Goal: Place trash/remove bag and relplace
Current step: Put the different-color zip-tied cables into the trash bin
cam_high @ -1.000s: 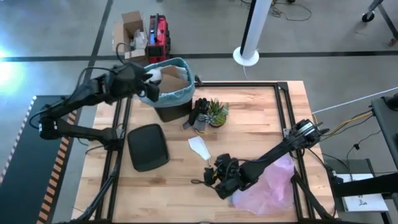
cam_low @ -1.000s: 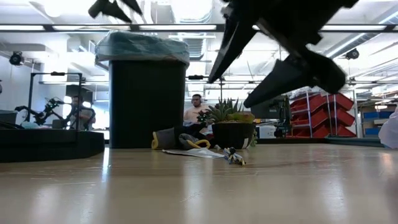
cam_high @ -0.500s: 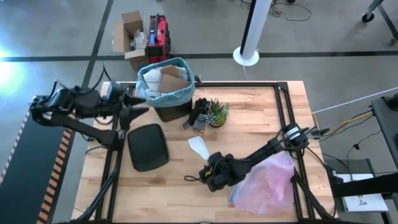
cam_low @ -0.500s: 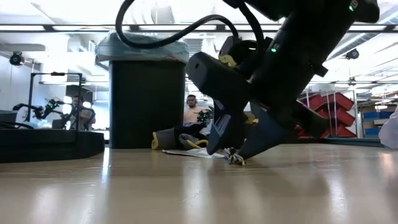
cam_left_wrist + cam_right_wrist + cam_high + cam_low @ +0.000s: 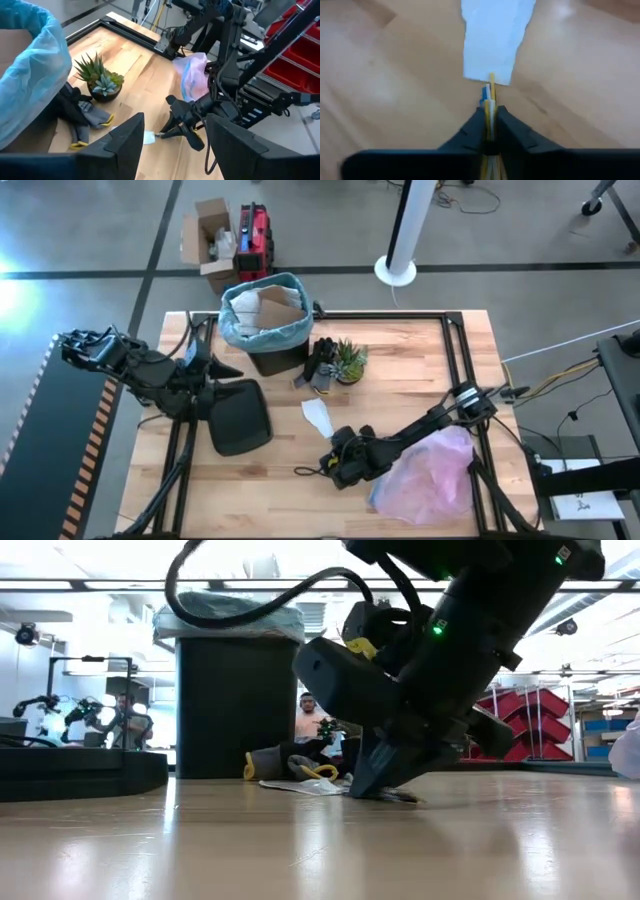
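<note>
— What is the right gripper (image 5: 334, 457) on?

— It is low on the surface (image 5: 400, 370), fingers (image 5: 506, 122) pinched together on a thin yellow-and-blue scrap (image 5: 488, 100) lying against the edge of a white paper sheet (image 5: 319, 416). That scrap looks nearly weightless and stiff like a wrapper or tie; I judge it will lift easily but could slip out sideways.

— And the white sheet itself?

— Flat, thin, limp. Best pinched at a corner or raised edge; pressed flat on wood it gives little to grab.

— Where does the rest of the trash sit?

— Brown and white paper (image 5: 270, 308) already fills the bin (image 5: 272, 358), which wears the blue-teal bag (image 5: 238, 330) folded over its rim. The bag is thin and crinkly; I would take it at the rim fold, and it may tear or snag if pulled unevenly.

— Anything in the way?

— Between the sheet and the bin stand a small potted plant (image 5: 349, 361) and dark gloves (image 5: 320, 365), so a carry should go above them. A pinkish plastic bag (image 5: 430, 477) lies under the right arm. A dark lid (image 5: 238, 416) lies near the left gripper (image 5: 213, 380), which waits beside the bin, fingers (image 5: 125, 145) apart.
</note>
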`<state>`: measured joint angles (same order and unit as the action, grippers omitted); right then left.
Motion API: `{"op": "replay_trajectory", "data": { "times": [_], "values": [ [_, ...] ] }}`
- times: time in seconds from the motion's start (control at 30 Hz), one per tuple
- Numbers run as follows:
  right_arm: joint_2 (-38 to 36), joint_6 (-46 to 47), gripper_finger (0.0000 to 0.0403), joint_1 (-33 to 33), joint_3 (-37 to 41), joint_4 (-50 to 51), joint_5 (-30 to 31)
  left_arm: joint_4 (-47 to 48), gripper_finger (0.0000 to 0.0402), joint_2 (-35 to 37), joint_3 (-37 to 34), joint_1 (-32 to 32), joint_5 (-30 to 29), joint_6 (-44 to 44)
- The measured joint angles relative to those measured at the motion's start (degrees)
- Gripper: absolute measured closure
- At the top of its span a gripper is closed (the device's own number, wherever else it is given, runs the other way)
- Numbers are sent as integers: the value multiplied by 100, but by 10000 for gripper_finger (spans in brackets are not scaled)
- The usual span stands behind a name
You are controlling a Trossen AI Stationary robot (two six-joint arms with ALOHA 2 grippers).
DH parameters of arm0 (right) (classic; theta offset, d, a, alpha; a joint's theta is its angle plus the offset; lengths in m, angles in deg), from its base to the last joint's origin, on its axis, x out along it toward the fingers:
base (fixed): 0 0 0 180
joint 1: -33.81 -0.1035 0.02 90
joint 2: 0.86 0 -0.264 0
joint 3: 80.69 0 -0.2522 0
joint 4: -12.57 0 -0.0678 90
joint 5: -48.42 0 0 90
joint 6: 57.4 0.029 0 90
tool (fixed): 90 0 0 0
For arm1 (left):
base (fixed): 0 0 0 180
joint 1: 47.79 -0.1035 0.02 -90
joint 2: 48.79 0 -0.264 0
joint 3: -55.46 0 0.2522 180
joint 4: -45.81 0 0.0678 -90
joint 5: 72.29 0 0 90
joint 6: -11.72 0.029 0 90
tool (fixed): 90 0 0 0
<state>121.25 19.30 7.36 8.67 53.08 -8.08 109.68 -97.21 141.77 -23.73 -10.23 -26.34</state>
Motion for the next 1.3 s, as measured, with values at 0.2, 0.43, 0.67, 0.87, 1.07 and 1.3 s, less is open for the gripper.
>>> {"op": "replay_trajectory", "data": {
  "times": [0.2,0.43,0.67,0.87,1.07,1.3],
  "values": [
    [-335,-568,388,98,-51,38,-361,-11,210,-42,0,23,3,0],
    [-1127,-1608,398,218,-62,16,-178,-57,217,-174,-200,230,195,-59],
    [-2009,-2967,400,548,-64,-104,-94,-550,213,-517,-901,722,195,-338],
    [-2791,-4411,401,1061,-65,-853,-146,-1852,215,-1006,-1711,1135,166,-572],
    [-3304,-5719,402,1882,-77,-2366,-1159,-2726,223,-1597,-2134,1223,48,-1129],
    [-3090,-6321,402,2913,-803,-2533,-2435,-2809,224,-2443,-2063,1228,-15,-1777]
  ]
}}
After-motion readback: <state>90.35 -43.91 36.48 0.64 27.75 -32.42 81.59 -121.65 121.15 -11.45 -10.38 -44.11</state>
